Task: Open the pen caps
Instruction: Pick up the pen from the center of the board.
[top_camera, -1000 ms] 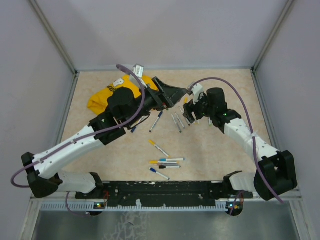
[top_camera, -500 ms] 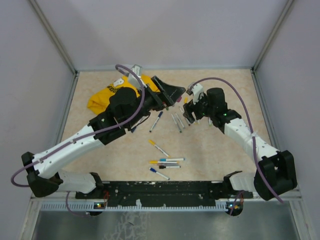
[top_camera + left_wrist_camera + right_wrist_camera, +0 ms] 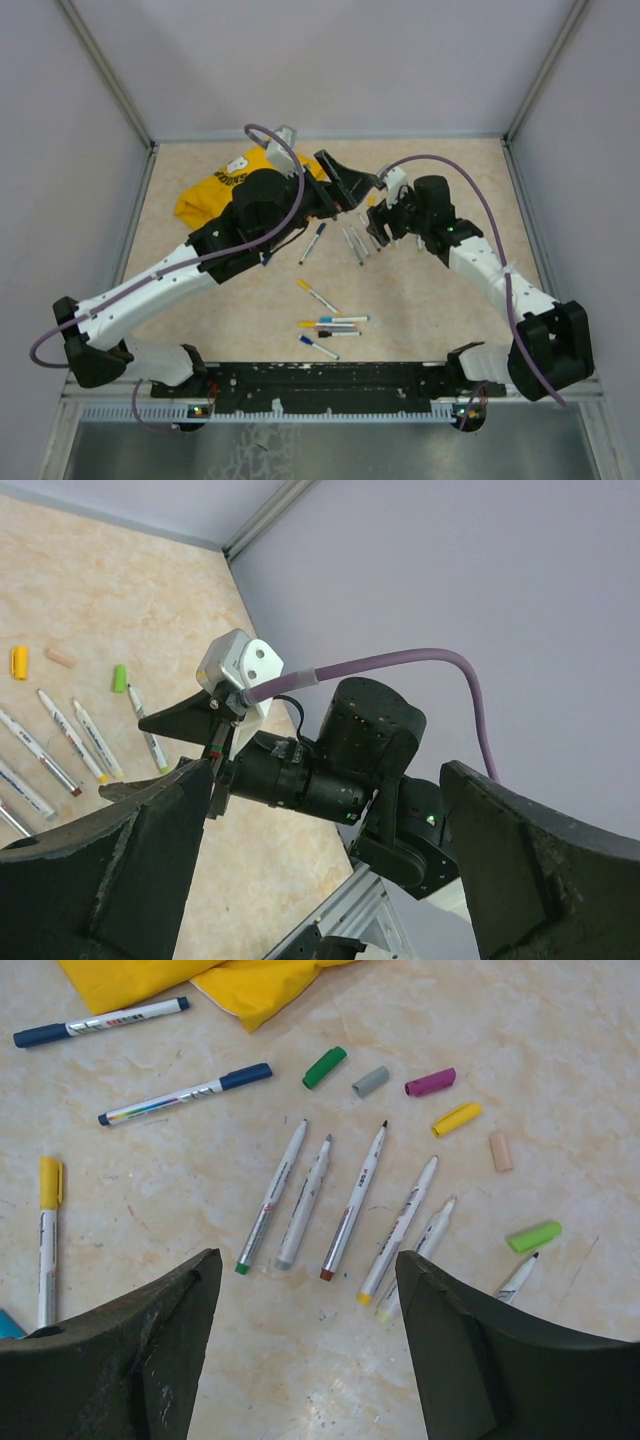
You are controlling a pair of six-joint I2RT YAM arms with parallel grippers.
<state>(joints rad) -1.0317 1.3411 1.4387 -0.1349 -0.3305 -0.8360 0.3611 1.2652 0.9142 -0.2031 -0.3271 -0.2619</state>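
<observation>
Now we log left fingers (image 3: 90,870) spread wide, empty, facing the right arm (image 3: 365,745); right fingers (image 3: 110,1360) open, empty, above uncapped pens (image 3: 352,1205) mid-frame, pen caps (image 3: 430,1082) upper right.

Smooth plastic pens (image 3: 352,1203) and pen caps (image 3: 324,1067) lie on a glossy marbled table (image 3: 560,1080) (T-shirt (image 3: 150,980): matt cloth).

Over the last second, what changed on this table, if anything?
The left arm swung forward and to the right, carrying the open, empty left gripper a little closer to the right gripper. Nothing was grasped or released. The right gripper, open over the uncapped pens, the loose pen caps and the yellow T-shirt stayed put.
</observation>
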